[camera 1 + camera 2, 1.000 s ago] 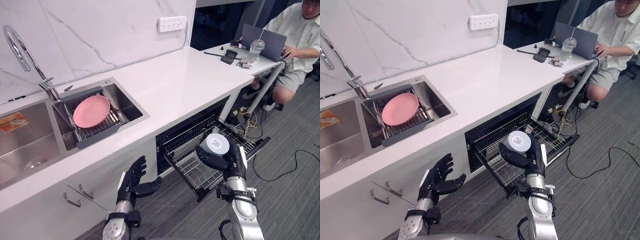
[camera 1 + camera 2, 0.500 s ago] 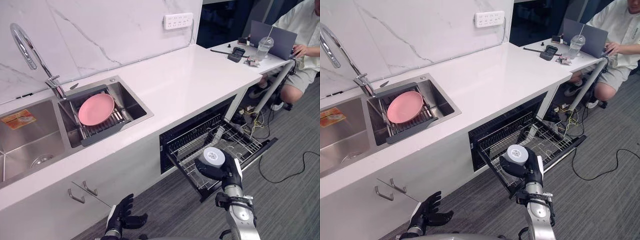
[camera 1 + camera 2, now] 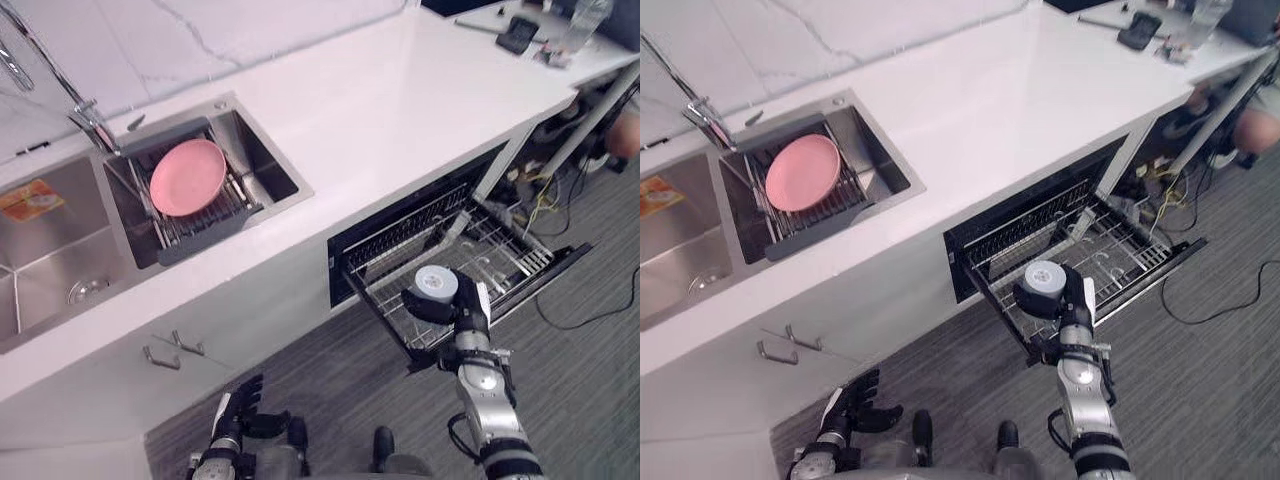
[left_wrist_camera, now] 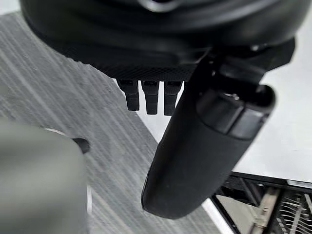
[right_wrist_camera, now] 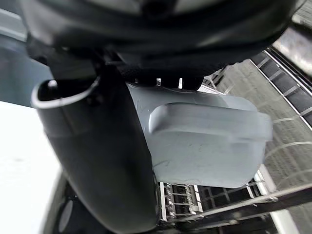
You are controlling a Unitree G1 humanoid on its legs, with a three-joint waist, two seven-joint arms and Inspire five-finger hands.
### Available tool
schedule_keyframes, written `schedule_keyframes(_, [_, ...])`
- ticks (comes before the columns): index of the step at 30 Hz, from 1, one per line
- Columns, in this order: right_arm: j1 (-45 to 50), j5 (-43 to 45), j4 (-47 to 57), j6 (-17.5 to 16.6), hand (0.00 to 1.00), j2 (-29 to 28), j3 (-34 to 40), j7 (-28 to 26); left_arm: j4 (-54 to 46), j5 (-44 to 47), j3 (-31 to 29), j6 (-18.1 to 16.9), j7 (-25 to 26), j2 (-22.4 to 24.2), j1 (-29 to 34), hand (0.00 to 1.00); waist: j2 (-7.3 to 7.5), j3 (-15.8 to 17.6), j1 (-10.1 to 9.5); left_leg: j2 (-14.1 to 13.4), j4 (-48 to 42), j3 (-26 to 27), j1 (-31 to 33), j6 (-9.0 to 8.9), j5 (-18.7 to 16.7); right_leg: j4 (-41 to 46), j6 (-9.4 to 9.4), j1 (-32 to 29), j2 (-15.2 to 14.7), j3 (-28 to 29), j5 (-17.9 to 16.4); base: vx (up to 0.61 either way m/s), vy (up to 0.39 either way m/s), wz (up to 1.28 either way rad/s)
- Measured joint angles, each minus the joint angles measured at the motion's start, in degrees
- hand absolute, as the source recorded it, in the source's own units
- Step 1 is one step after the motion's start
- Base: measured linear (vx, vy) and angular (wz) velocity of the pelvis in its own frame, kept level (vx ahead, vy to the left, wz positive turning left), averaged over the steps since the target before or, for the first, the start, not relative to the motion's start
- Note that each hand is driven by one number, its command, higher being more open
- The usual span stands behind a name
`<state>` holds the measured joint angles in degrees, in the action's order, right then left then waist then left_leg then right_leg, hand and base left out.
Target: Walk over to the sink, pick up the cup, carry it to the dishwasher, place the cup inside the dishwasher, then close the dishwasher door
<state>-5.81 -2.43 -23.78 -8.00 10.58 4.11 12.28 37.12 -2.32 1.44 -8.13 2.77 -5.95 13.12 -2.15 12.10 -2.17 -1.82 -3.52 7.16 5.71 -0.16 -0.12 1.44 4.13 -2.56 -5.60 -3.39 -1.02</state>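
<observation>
1 cup (image 3: pixel 436 282), pale grey-blue with a side handle, sits in the right hand (image 3: pixel 462 308), whose thumb and fingers are curled round its wall. Together they hang at about 4 o'clock in the head view, over the pulled-out dishwasher rack (image 3: pixel 505 265), near its 7 o'clock corner. The cup's long axis stands close to vertical, with 1 round white end facing up; I cannot tell whether that end is mouth or base. Released this near the rack's rim, it could tip off onto the floor (image 3: pixel 350 370), or its handle could catch on the wires. The left hand (image 3: pixel 240 405) hangs at 7 o'clock, fingers loosely spread, empty.
</observation>
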Motion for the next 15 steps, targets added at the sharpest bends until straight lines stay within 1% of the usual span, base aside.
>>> schedule_keyframes(3, [-4.6, 0.0, -2.2, 0.5, 0.3, 0.9, -0.2, 1.2, 0.1, 0.0, 0.0, -0.7, 0.7, 0.0, -1.6, 0.9, -0.91, 3.1, -0.22, -0.4, -3.7, -0.2, 3.8, -0.03, -0.9, 1.7, -0.01, -2.8, 0.1, 0.0, 0.1, -0.08, 0.001, 0.02])
schedule_keyframes(6, [-7.5, 0.0, -2.9, 1.3, 0.3, 1.2, -0.1, 2.0, 0.1, 0.0, 0.0, -1.0, 1.3, 0.1, -2.6, 0.9, -1.19, 5.0, -0.53, -1.0, -5.4, -0.2, 5.8, 0.17, -1.3, 2.2, -0.03, -4.1, 0.2, 0.0, 0.4, -0.06, -0.006, -0.01])
schedule_keyframes(7, [-8.5, 0.0, -2.9, 1.4, 0.3, 1.5, -0.2, 2.5, 0.1, 0.0, 0.1, -1.0, 1.8, 0.2, -3.3, 0.9, -1.29, 6.0, -0.98, -1.2, -6.2, -0.1, 6.4, 0.2, -1.5, 2.7, -0.04, -4.8, 0.3, 0.2, 0.4, -0.07, -0.013, -0.04])
schedule_keyframes(10, [-11.1, 0.0, -3.0, 1.7, 0.3, 2.3, -0.2, 3.4, -0.1, 0.1, 0.2, -1.1, 2.3, 0.7, -4.0, 0.9, -1.32, 6.6, -1.53, -1.3, -7.3, -0.1, 8.8, 0.34, -1.6, 3.7, -0.13, -7.1, 0.3, 0.2, 0.5, -0.05, -0.006, -0.02])
schedule_keyframes(13, [-13.9, -0.1, -3.0, 2.4, 0.3, 3.0, 0.0, 4.9, -0.7, 0.1, 0.3, -1.5, 3.1, 1.0, -4.3, 0.9, -1.28, 7.8, -1.75, -1.4, -7.4, 0.0, 9.3, 0.37, -1.6, 3.7, -0.19, -7.6, 0.4, 0.3, 0.5, 0.0, 0.0, 0.0])
schedule_keyframes(15, [-15.8, -0.1, -3.1, 2.6, 0.3, 3.1, 0.1, 6.4, -0.7, 0.2, 0.3, -1.6, 3.9, 1.4, -4.5, 0.9, -1.28, 8.0, -1.88, -1.5, -7.4, 0.2, 10.0, 0.37, -1.6, 3.7, -0.31, -8.6, 0.5, 0.5, 0.6, 0.01, -0.009, -0.05])
